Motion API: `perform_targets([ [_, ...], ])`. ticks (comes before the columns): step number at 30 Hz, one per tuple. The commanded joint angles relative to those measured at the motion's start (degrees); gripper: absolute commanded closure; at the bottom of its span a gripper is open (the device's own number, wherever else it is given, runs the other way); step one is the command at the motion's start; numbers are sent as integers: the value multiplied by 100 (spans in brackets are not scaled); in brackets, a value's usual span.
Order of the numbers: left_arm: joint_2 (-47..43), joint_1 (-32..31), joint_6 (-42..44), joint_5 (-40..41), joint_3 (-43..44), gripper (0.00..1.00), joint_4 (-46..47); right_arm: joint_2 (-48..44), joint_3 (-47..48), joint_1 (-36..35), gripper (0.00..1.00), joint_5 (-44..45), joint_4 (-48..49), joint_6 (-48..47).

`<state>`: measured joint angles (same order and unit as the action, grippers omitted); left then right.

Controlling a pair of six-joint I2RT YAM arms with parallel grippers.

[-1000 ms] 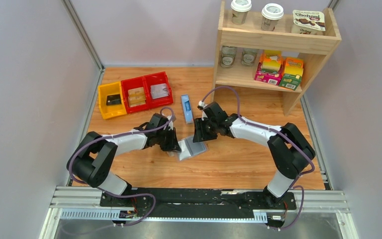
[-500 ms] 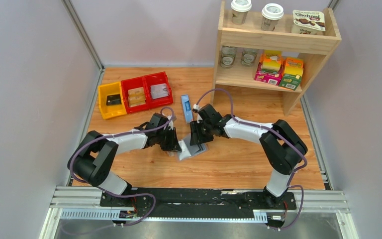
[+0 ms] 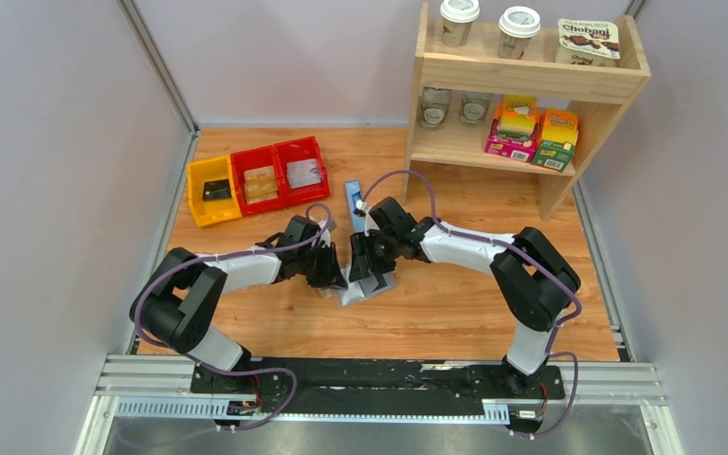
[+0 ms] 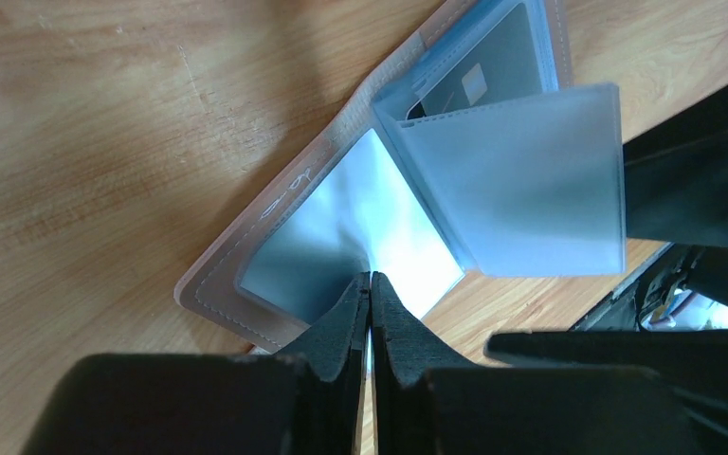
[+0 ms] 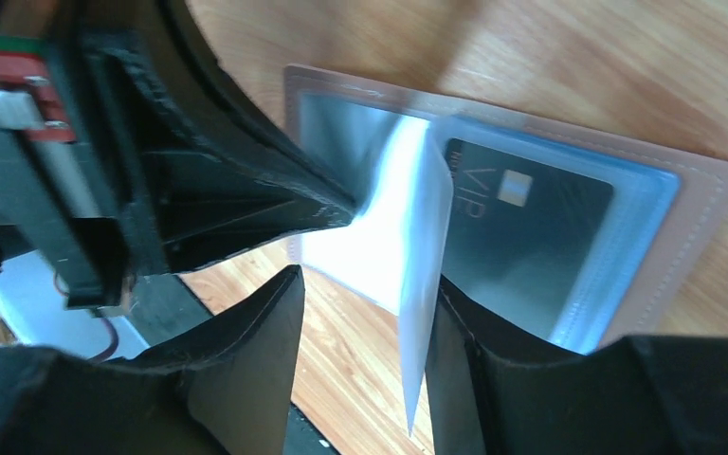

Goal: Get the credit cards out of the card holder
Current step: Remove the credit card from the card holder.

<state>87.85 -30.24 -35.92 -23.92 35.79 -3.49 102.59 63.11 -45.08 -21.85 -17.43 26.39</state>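
The left gripper is clenched on the pale-blue lining of the card holder, which lies open near the middle of the bench. The right gripper is released, its fingers straddling an upright translucent flap. A dark credit card marked "VIP" sits in the slot beyond the flap. A narrow blue box lies just behind both wrists, and bare wood runs to the bench's near edge. A "Chobani" carton tops the shelf at the far right corner.

Lab cell: partition walls, aluminium rail
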Motion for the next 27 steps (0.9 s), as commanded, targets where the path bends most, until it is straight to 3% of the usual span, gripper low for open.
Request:
perform_targets([
  [1, 171, -43, 138, 494, -301, 91, -486, -151, 351, -115, 50, -460, 275, 68],
  [6, -268, -43, 24, 844, -353, 89, -583, 50, 395, -176, 49, -874, 460, 190],
  [17, -2632, -43, -529, 2653, -529, 74, -1611, 815, 158, -177, 54, -1023, 908, 490],
  [20, -3106, -52, -635, 2753, -652, 73, -1603, 798, 166, -185, 54, -1129, 978, 481],
  [27, -2661, -43, -732, 2560, -749, 74, -1603, 517, 500, -229, 50, -1243, 944, 490],
])
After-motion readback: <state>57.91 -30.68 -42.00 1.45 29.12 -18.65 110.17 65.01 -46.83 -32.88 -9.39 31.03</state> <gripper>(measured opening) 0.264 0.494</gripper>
